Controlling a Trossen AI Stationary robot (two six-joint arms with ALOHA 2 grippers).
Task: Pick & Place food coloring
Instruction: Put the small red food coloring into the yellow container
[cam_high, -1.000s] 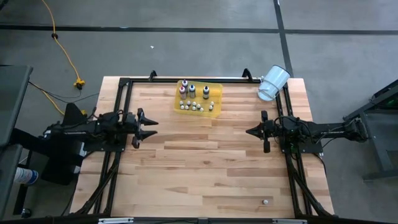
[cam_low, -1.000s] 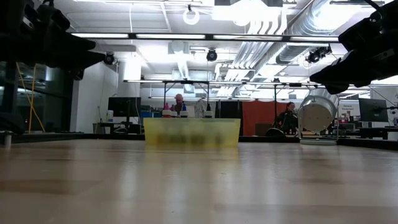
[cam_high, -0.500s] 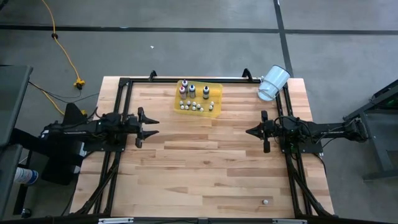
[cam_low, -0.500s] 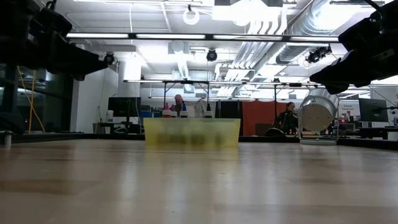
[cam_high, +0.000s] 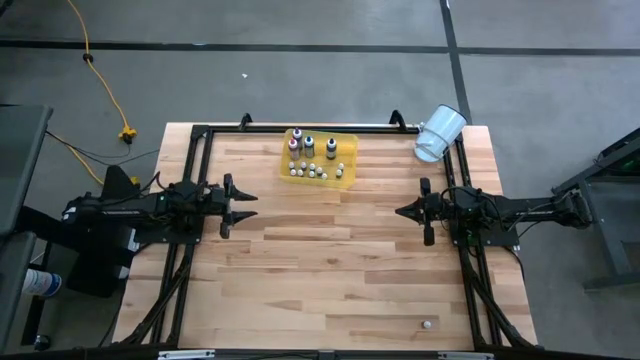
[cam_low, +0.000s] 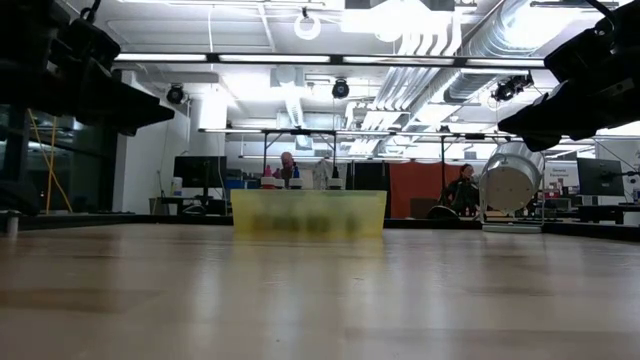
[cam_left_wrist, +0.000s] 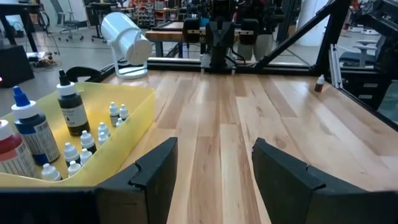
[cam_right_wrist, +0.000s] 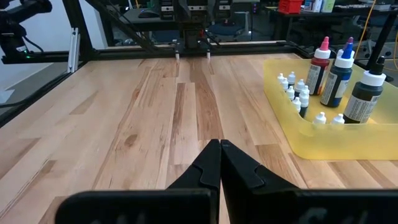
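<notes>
- Nearest the counter's front edge, a lone small dark red bottle (cam_high: 427, 324) with a white cap sits on the bare light wooden plank counter (cam_high: 330, 270), over on the right arm's side, well apart from everything else.
- Mid-counter, two dark grippers face each other across open wood. The left gripper (cam_high: 243, 204) hangs above the counter with its jaws spread and nothing between them; the left wrist view shows plain planks in the gap.
- The right gripper (cam_high: 402, 211) hangs opposite, its jaws pressed shut to a point and holding nothing.
- Further back, the translucent yellow rectangular plastic tray (cam_high: 349, 170) rests near the far edge, between the two arms and closer to the left.
- Inside that tray are the food coloring bottles (cam_high: 315, 170): a cluster of tiny whitish ones, with taller bottles standing upright behind them, one red (cam_right_wrist: 318, 65), one blue (cam_right_wrist: 339, 74) and one dark (cam_right_wrist: 362, 95), all with white collars and matching tips.
- At the far right corner, a white plastic cup (cam_high: 439, 132) lies tipped on its side against the black metal frame (cam_high: 300, 127), mouth towards the counter.
- Beyond the counter, the low view shows people at desks in the room.
</notes>
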